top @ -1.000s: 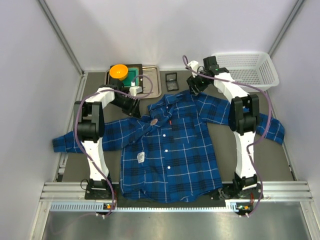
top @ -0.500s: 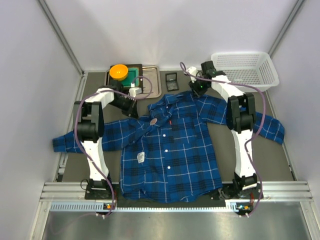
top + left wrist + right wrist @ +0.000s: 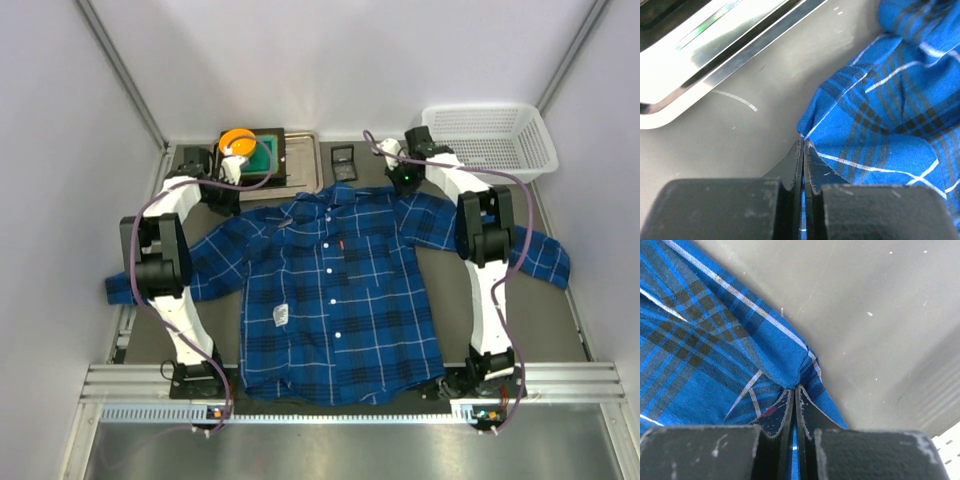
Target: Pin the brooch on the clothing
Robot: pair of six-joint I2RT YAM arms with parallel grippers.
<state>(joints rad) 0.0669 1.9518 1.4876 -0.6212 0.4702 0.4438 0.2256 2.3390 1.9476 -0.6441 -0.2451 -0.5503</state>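
The clothing point(image 3: 335, 290), a blue plaid shirt, lies spread front-up on the table with its collar toward the back. My left gripper point(image 3: 228, 197) is at the shirt's left shoulder. In the left wrist view this gripper point(image 3: 803, 142) is shut on a fold of the clothing point(image 3: 880, 110), with blue cloth showing between the jaws. My right gripper point(image 3: 405, 182) is at the right shoulder. The right wrist view shows it point(image 3: 795, 387) shut on the clothing point(image 3: 715, 340) at a folded edge. I can make out the brooch near the collar in the top external view.
A metal tray point(image 3: 303, 165) at the back left holds an orange round dish point(image 3: 237, 140) and a green item point(image 3: 262, 155); the tray's rim point(image 3: 715, 60) lies close to my left gripper. A small dark box point(image 3: 344, 160) and a white basket point(image 3: 490, 135) stand at the back.
Both grippers have closed on the shirt's shoulders. My left arm moved left and back, drawing the shoulder out and flattening the shirt. The small disc seen near the collar still shows.
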